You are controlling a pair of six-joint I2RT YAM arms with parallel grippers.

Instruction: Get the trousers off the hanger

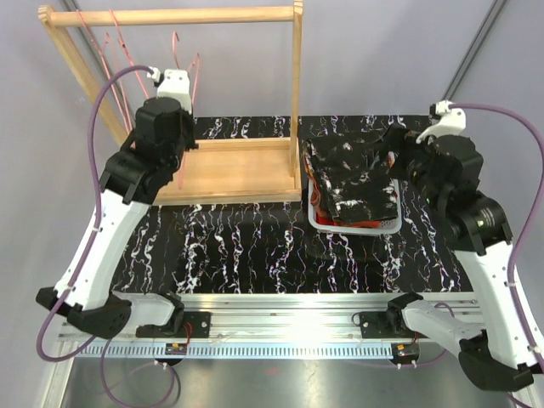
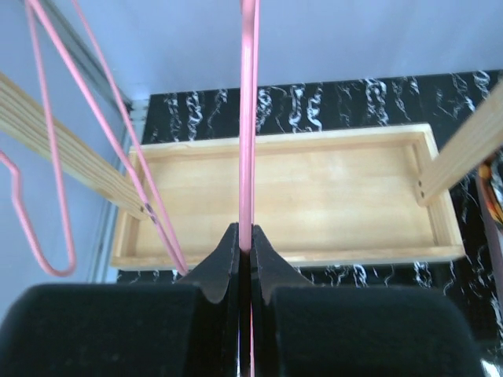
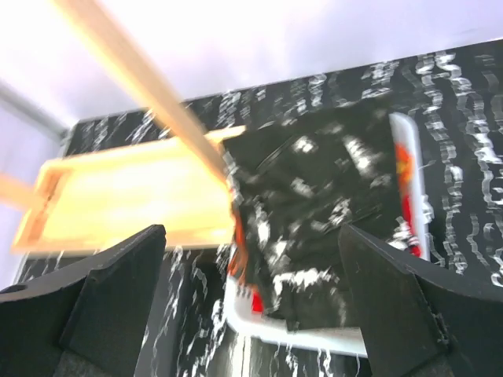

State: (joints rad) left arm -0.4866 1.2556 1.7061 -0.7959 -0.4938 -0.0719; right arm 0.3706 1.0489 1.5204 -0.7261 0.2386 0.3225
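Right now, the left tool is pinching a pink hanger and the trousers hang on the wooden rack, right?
Not quite. The left tool does pinch a pink hanger, but the trousers lie piled in the white tray beside the wooden rack, not hanging on it; the top view shows this.

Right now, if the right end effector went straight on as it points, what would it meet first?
Probably the back wall beyond the white tray, dead ahead of the open right end effector; depth is unclear.
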